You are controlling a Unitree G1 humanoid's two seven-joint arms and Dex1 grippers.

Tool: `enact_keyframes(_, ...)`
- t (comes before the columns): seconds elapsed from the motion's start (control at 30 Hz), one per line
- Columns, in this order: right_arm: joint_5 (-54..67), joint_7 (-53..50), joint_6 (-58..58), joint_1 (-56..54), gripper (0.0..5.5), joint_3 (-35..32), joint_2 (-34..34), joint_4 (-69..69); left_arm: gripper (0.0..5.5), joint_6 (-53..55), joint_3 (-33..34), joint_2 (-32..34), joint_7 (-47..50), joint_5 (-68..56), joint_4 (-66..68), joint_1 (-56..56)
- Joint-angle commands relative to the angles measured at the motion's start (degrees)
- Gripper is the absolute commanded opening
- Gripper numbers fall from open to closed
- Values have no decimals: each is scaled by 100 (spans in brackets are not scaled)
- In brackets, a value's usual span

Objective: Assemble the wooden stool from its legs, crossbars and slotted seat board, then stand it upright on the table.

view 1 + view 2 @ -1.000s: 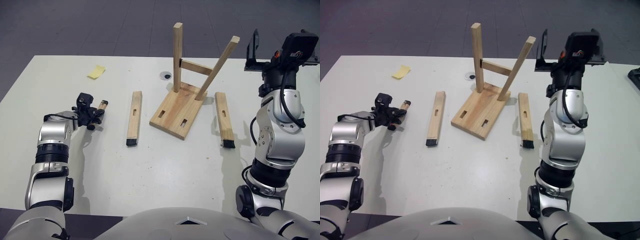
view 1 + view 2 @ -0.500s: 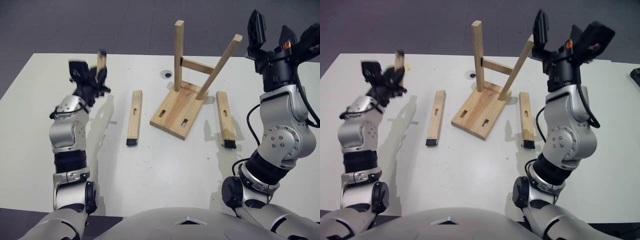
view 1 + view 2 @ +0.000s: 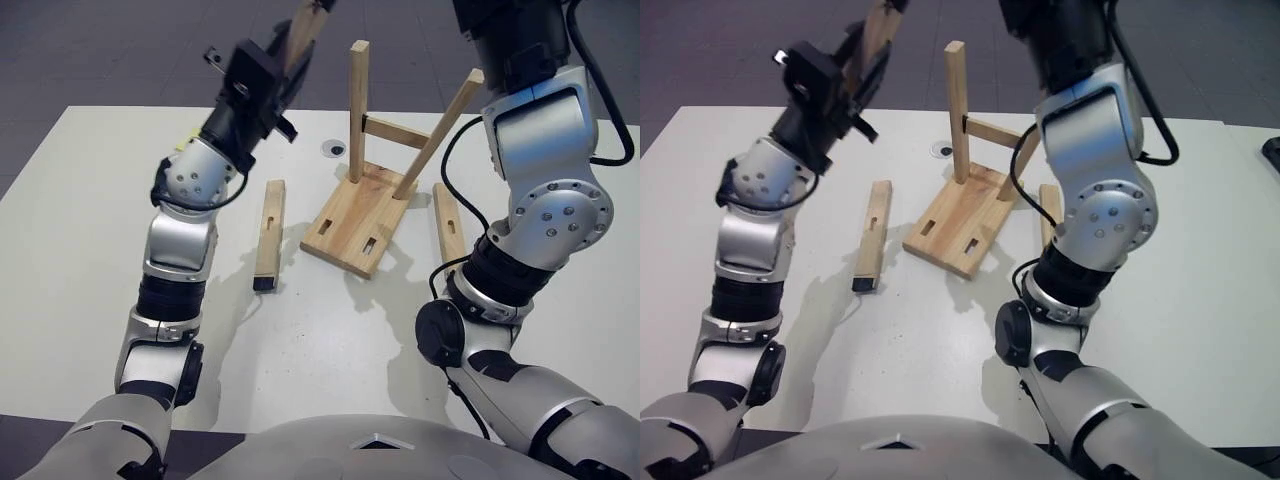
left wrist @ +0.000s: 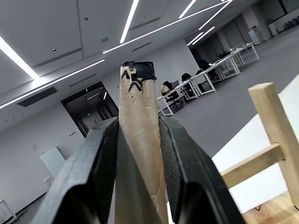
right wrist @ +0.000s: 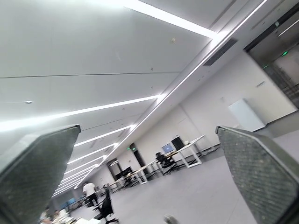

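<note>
- Head views: the left gripper [image 3: 288, 62] is raised above the table [image 3: 90, 220], left of the standing legs. Its fingers are closed on a short wooden bar [image 3: 306, 20] that points up and away from the robot.
- The seat board [image 3: 350, 225] lies flat in the middle of the table. A straight leg [image 3: 356, 110] and a leaning leg [image 3: 440, 125] stand from its far end, joined by a crossbar [image 3: 392, 132].
- One loose leg [image 3: 268, 232] lies flat just left of the board. A second loose leg [image 3: 443, 215] lies just right of it, its near end hidden behind the right arm [image 3: 545, 190].
- Left wrist view: both black fingers [image 4: 100, 158] press against the sides of the bar, which sticks out past the fingertips and ends in a dark taped tip [image 4: 136, 73]. Beyond it the leaning leg and the crossbar show, with a corner of the seat board below them.
- Right wrist view: the right gripper [image 5: 148, 140] is spread wide and holds nothing. Its textured pads [image 5: 39, 172] stand far apart, and between them are ceiling lights [image 5: 168, 18] and a distant office room.
</note>
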Motion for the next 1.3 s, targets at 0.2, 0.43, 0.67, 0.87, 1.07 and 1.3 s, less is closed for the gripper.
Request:
enact_keyframes(0.2,45,350,-36,485,540,714,159,565,125,-372,-287,-183,-121,221,-33,109)
enact_keyframes(0.43,20,468,-54,777,540,861,15,717,125,-341,-269,-248,-92,247,-53,111)
enact_keyframes(0.67,92,535,29,921,451,936,-53,673,125,-369,-272,-265,-79,285,4,132)
enact_keyframes(0.87,141,564,57,945,348,1011,-58,675,125,-373,-314,-295,-75,353,30,165)
enact_keyframes(1.07,199,570,64,960,252,1030,-75,611,125,-436,-327,-289,-103,415,101,178)
enact_keyframes(1.3,242,592,76,1011,157,1058,-84,570,125,-406,-310,-312,-151,373,156,156)
